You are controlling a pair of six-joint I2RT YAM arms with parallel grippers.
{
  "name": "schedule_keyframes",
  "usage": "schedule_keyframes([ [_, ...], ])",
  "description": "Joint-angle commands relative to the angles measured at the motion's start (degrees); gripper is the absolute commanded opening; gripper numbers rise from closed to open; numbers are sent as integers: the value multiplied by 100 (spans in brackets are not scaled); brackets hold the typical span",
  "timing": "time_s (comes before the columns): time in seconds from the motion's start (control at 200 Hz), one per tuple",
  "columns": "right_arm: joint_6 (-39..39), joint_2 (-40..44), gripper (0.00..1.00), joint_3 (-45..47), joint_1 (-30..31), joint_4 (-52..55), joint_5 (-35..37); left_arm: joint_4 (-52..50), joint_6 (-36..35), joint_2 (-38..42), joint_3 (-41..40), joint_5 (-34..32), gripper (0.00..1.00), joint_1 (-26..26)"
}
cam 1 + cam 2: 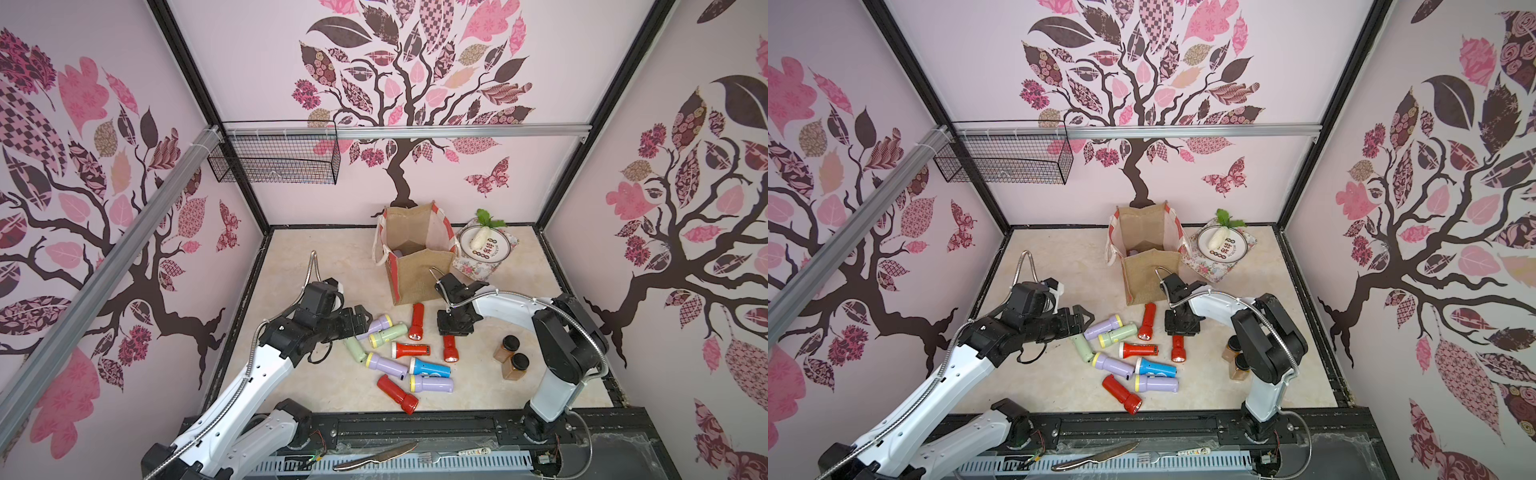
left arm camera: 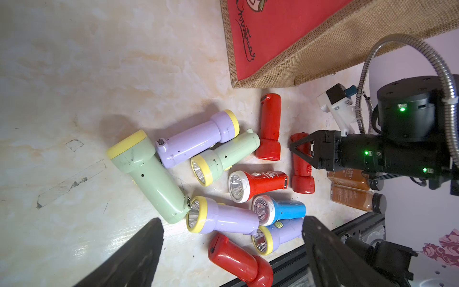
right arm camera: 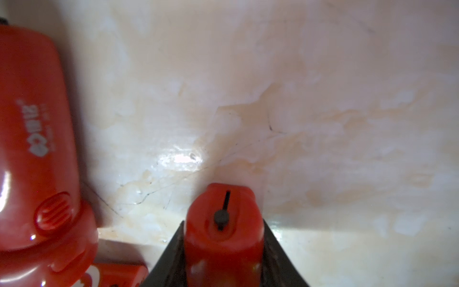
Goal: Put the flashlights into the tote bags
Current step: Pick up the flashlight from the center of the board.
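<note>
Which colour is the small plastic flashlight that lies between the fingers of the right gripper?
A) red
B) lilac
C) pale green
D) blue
A: in the right wrist view the fingers of the right gripper sit close against both sides of a small red plastic flashlight, which lies on the marble-pattern table.

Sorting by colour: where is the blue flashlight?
In a top view, the blue plastic flashlight lies centrally, between a red plastic flashlight and a lilac flashlight nearer the robot.
</note>
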State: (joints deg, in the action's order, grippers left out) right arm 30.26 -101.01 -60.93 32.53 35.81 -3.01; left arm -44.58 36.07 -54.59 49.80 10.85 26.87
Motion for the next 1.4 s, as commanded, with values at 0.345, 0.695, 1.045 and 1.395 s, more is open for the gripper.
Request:
schedule_keyframes([
  [0.345,-34,54,73,209,3,321,73,141,-245,-94,-16,108,91,-43],
  [0.695,-11,47,58,215,86,480,-1,91,-387,-179,55,119,91,-49],
  [1.045,-88,-33,34,170,136,448,14,73,-360,-125,-30,146,91,-51],
  [1.395,-600,1558,2,521,134,-457,-176,-74,-413,-148,130,117,91,-67],
])
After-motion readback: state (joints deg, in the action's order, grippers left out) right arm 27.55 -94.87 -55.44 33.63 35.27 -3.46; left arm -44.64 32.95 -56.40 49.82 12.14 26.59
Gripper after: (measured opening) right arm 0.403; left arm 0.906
